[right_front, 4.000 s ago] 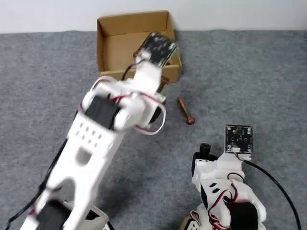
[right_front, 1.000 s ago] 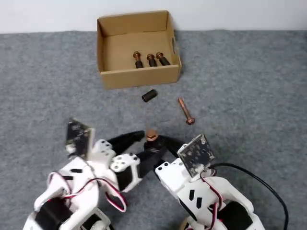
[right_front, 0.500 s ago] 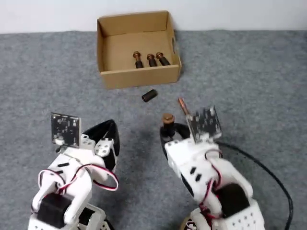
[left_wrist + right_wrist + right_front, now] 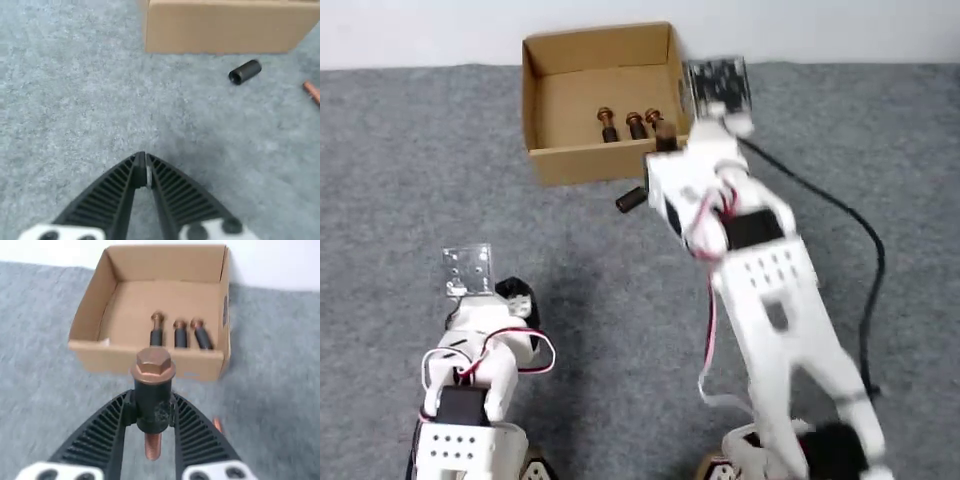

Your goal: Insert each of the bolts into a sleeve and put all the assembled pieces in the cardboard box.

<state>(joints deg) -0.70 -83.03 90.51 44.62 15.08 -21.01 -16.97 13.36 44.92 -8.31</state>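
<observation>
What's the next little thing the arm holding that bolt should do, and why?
Probably carry it a little forward, over the front wall of the cardboard box. The right arm's jaws are shut on a black sleeve with a bolt already through it, and the box just ahead holds three finished pieces, so dropping it in seems next.

Left pincer (image 4: 142, 172) closed, left arm (image 4: 470, 370) folded; right pincer (image 4: 151, 405) clamped, right arm (image 4: 760, 270) outstretched.
</observation>
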